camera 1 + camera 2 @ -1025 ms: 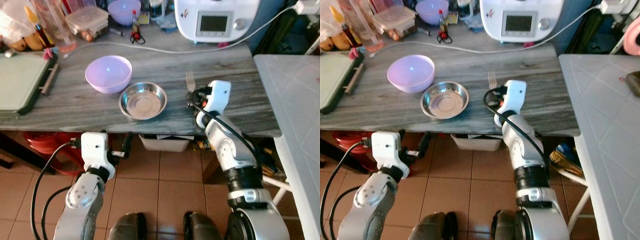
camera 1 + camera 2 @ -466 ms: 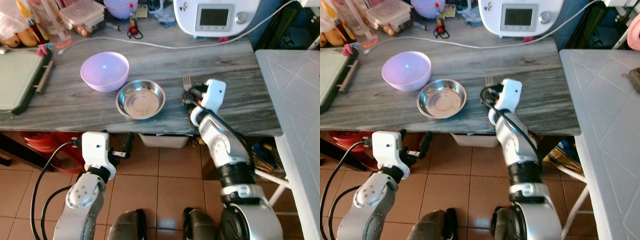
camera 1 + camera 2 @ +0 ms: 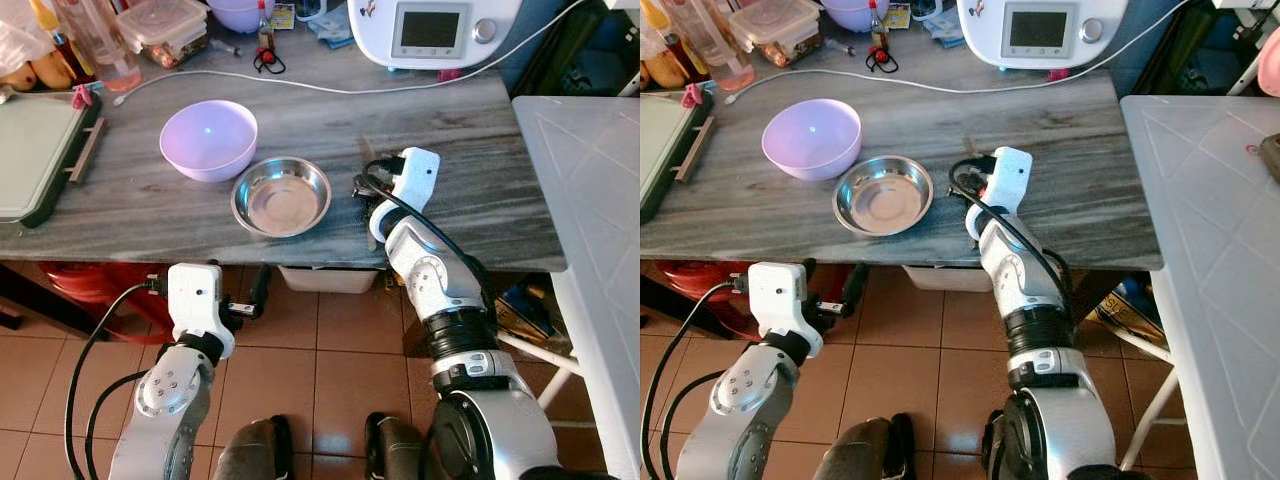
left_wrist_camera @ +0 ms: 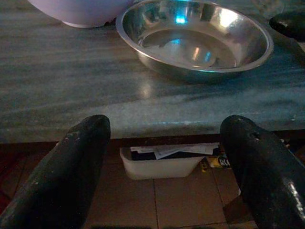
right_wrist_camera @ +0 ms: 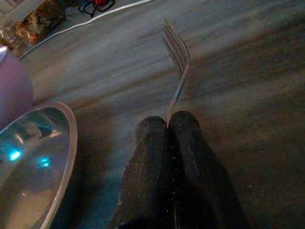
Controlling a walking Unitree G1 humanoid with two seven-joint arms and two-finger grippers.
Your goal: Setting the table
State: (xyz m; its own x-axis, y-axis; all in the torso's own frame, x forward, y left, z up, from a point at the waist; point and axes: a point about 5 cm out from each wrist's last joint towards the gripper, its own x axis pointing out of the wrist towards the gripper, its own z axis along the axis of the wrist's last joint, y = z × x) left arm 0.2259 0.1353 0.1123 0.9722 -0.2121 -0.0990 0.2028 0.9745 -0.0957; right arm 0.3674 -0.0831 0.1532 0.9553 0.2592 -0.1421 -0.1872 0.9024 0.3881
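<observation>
- right gripper (image 5: 167, 125) over the grey marble tabletop (image 3: 470, 200), near its front edge, fingers pinched tight on a fork (image 5: 177, 62); handle clamped between the two black pads, tines sticking out ahead of the tips
- fork just beside the steel bowl (image 3: 282, 197), on its right side, not touching it
- steel bowl sits close to the tabletop's front edge, around the middle
- lilac bowl (image 3: 208, 139) behind and left of the steel bowl, rims almost touching
- left gripper (image 4: 167, 162) is in front of the tabletop's front edge, a little higher than the top, fingers (image 4: 71, 167) spread wide, holding nothing, pointing at the steel bowl
- white kitchen appliance (image 3: 430, 30) at the back edge toward the right corner, white cable (image 3: 300, 88) running along the back
- green tray (image 3: 40, 150) at the left edge
- white side table (image 3: 590, 200) beyond the tabletop's right edge
</observation>
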